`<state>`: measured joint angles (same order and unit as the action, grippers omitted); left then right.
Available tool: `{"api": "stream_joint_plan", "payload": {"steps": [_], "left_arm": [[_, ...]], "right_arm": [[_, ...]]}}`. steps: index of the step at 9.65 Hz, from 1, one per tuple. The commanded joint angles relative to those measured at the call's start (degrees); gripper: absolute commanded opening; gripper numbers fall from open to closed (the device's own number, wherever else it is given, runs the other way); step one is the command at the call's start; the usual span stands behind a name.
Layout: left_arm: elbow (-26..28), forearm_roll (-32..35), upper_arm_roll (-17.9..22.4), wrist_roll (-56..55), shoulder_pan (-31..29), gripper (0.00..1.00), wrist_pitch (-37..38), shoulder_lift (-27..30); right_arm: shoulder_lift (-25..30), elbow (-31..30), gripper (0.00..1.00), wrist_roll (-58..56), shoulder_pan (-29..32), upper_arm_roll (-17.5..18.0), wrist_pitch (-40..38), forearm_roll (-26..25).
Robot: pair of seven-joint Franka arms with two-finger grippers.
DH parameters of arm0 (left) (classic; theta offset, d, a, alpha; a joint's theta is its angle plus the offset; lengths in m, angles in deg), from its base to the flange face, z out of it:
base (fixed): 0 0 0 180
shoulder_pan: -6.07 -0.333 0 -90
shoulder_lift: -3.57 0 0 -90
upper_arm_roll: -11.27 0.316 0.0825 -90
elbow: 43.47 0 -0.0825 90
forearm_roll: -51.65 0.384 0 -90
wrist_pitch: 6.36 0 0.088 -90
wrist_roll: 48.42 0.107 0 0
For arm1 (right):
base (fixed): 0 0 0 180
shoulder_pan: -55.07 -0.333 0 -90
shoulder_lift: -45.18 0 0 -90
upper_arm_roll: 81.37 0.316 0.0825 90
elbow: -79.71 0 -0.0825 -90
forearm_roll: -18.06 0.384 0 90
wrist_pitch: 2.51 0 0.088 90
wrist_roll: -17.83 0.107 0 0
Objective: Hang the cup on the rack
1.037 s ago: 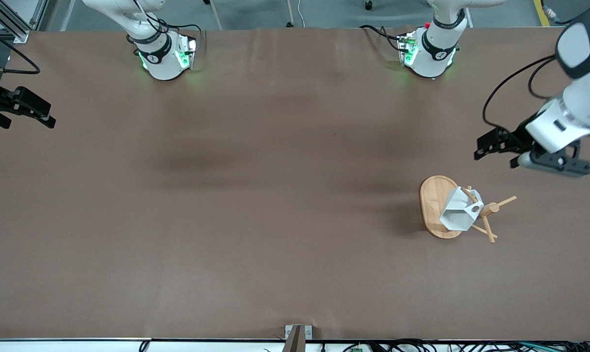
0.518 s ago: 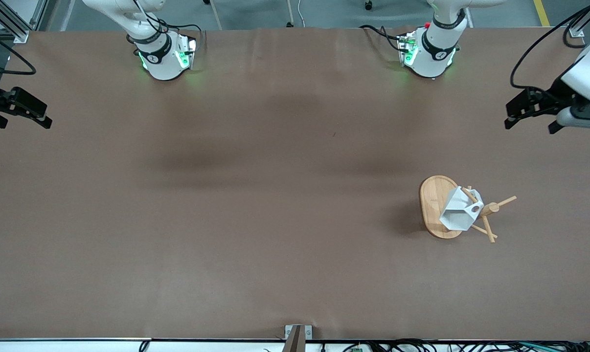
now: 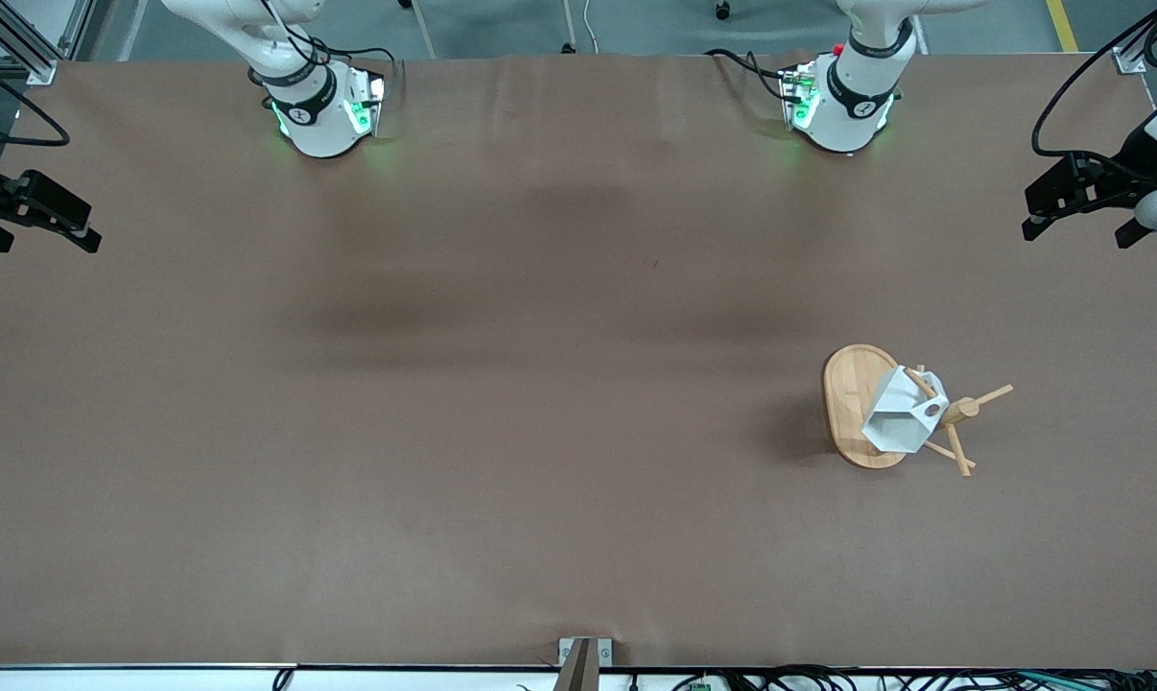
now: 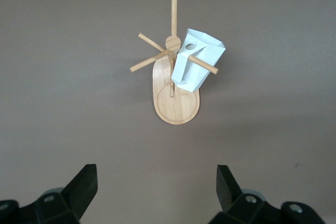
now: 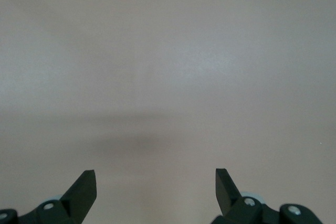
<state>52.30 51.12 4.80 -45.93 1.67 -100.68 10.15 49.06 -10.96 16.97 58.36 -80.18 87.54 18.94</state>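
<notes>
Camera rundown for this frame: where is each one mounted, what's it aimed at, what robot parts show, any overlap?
Front view: high, across the table, facing both bases; sees the cup hanging on the rack, the left gripper and the right gripper at the table's ends.
Left wrist view: on the left wrist, aimed down at rack and cup; own open jaws show.
Right wrist view: on the right wrist, aimed at bare table; own open jaws show.
Shared: front and left wrist views both show cup and rack.
</notes>
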Motion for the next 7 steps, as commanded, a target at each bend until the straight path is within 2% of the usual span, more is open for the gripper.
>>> {"api": "stream_joint_plan", "payload": {"steps": [1,3,7], "left_arm": [[-0.6,-0.7,-4.0,-4.6,-1.5,1.0,1.3,-1.7],[-0.7,-0.3,-6.1,-8.4,-1.5,1.0,1.6,-1.5],[-0.8,0.1,-5.8,-4.9,-2.1,1.0,2.5,-1.7]], "right_arm": [[-0.5,1.6,1.0,0.0,-0.2,0.2,0.0,-0.4],[-1.3,2.8,1.0,-0.1,-0.2,0.2,-0.3,-0.3],[-1.3,2.7,1.0,0.0,-0.2,0.3,-0.3,-0.2]]}}
